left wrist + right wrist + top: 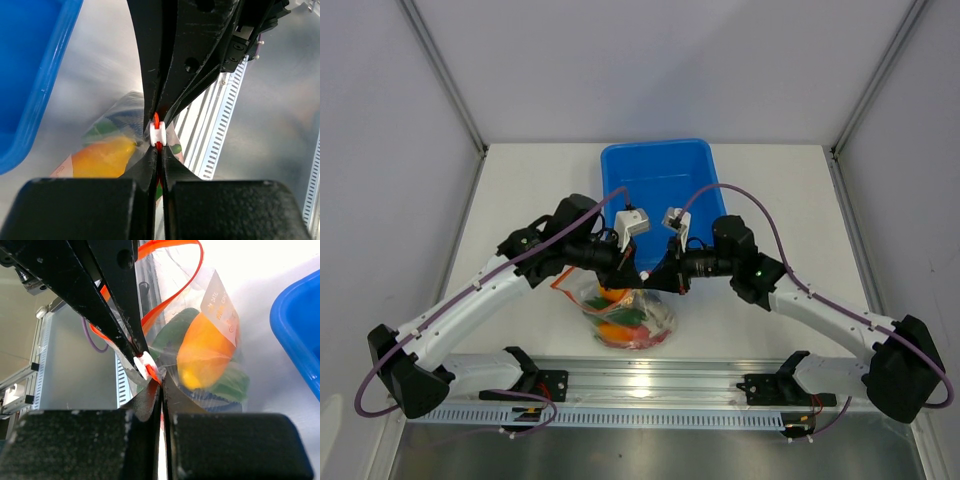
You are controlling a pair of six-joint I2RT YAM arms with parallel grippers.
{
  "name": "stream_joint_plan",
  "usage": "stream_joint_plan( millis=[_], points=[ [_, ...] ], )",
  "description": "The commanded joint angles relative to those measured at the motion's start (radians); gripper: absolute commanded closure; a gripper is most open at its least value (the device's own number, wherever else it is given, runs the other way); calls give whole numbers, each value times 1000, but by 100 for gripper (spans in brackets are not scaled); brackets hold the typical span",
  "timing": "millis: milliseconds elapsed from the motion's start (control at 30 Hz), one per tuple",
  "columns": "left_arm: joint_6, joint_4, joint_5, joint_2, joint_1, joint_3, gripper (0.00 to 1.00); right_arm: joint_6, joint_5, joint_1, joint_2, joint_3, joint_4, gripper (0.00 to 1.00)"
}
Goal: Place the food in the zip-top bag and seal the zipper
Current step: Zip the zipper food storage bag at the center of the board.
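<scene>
The clear zip-top bag [630,318] stands on the table in front of the arms, with the food [618,326] inside it. An orange-yellow pepper [205,350] and green pieces [172,327] show through the plastic. My left gripper [159,150] and right gripper [162,385] meet tip to tip over the bag's mouth, in the top view at left gripper [636,270] and right gripper [660,276]. Each is shut on the red-orange zipper [194,270]. A white slider [158,132] sits between the two pairs of fingertips. Beyond the grip, the strip bows out in a loop.
A blue plastic tub [660,180] stands just behind the bag, its rim close to both wrists. The metal rail [650,385] with the arm bases runs along the near edge. White walls close in on the left, right and back.
</scene>
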Motion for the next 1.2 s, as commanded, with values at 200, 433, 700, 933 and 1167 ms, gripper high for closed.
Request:
stream_joint_plan(
  millis=[200,433,700,933,1167],
  points=[
    [14,-66,-67,9,-5,61,65,45,19,4,-49,-39,152,100],
    [40,-80,-96,-4,-5,26,71,22,2,-2,-76,-41,132,100],
    [40,-78,-102,-5,-3,27,99,-12,-92,-12,-69,-19,103,92],
    [45,-57,-73,-21,-3,36,99,-37,-155,-13,-36,17,87,66],
    [46,-61,-49,-23,-3,38,99,-37,-184,-16,42,70,91,65]
  ],
)
